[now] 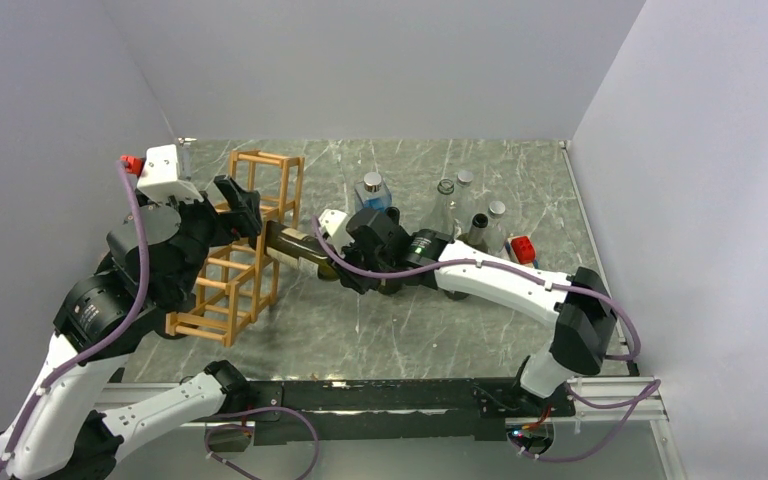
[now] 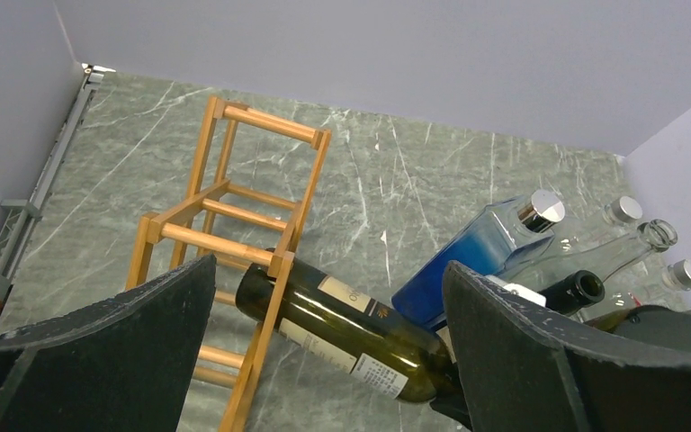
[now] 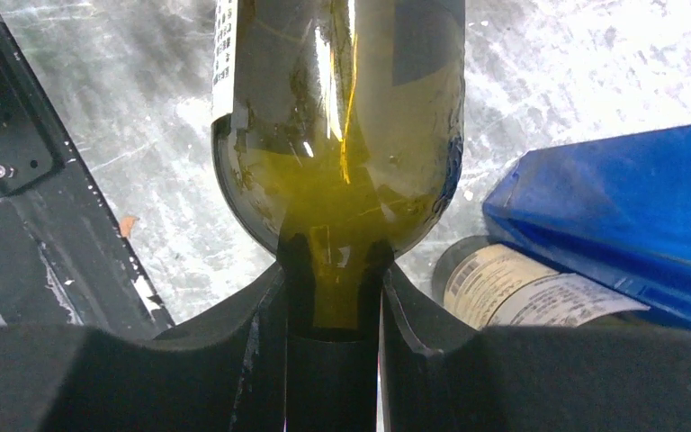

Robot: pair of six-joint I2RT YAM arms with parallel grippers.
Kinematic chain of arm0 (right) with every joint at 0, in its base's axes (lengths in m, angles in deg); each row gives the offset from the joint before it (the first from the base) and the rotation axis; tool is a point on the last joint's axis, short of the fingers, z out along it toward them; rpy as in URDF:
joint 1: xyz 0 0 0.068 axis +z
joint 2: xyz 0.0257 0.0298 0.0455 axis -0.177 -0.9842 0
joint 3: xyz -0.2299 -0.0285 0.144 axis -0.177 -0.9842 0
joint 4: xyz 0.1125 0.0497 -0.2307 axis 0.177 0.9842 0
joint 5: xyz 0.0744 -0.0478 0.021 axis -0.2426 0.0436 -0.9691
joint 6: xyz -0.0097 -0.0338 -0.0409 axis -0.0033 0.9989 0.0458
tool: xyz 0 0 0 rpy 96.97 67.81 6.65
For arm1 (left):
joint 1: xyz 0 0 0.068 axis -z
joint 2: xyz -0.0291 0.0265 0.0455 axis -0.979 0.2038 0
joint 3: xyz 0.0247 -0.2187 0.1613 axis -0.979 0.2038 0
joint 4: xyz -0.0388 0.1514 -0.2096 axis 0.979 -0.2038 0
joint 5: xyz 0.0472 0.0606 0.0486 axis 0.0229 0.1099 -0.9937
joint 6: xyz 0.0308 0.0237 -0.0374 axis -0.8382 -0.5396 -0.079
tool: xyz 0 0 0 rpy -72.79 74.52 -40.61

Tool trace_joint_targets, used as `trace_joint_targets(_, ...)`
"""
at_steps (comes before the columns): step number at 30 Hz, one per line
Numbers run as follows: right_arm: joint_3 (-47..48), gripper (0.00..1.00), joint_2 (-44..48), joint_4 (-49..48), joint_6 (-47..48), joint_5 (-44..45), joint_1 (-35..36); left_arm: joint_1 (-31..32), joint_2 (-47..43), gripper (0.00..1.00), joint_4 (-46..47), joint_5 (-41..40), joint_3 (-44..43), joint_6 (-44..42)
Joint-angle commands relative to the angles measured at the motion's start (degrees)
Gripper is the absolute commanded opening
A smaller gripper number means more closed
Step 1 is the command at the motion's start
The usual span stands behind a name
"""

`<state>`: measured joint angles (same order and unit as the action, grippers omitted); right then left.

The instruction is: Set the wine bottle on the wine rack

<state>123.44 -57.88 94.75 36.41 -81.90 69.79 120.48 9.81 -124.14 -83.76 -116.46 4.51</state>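
The wine bottle (image 1: 295, 250) is dark green with pale labels and hangs nearly level above the table. My right gripper (image 1: 348, 262) is shut on its neck; the right wrist view shows the bottle's shoulder (image 3: 342, 135) just beyond the fingers (image 3: 261, 310). The bottle's base (image 2: 261, 288) passes behind a corner post of the wine rack (image 2: 234, 216), a light wooden frame of stepped cells (image 1: 222, 320). My left gripper (image 1: 243, 212) hovers over the rack near the bottle's base. Its jaws stand wide open with nothing in them, and the bottle (image 2: 351, 328) lies below.
Behind the right gripper stand a blue square bottle (image 1: 372, 192), clear glass bottles (image 1: 447, 200) and a dark bottle (image 1: 478, 230). A small red object (image 1: 524, 248) lies to the right. Grey walls close in the table at the left, back and right.
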Motion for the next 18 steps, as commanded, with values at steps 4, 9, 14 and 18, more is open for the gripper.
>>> trace_joint_targets(4, 1.01, 0.0, -0.48, -18.85, 8.62, -8.0, -3.25, -0.14, -0.1, 0.99, -0.7, -0.98, -2.53, 1.13)
trace_joint_targets(9, 2.85, 0.0, -4.4, -22.14, 9.74, -10.83, -3.26, -0.14, 0.04, 0.99, -1.05, -0.56, -2.81, 0.75)
trace_joint_targets(14, 4.91, 0.0, -7.16, -23.34, 9.5, -10.76, -3.26, -0.14, 0.48, 0.99, -1.4, 0.13, -3.1, 0.77)
trace_joint_targets(18, 5.79, 0.0, -8.35, -23.91, 10.46, -11.11, -3.26, -0.12, 0.53, 0.99, -1.49, 0.56, -2.8, 0.68)
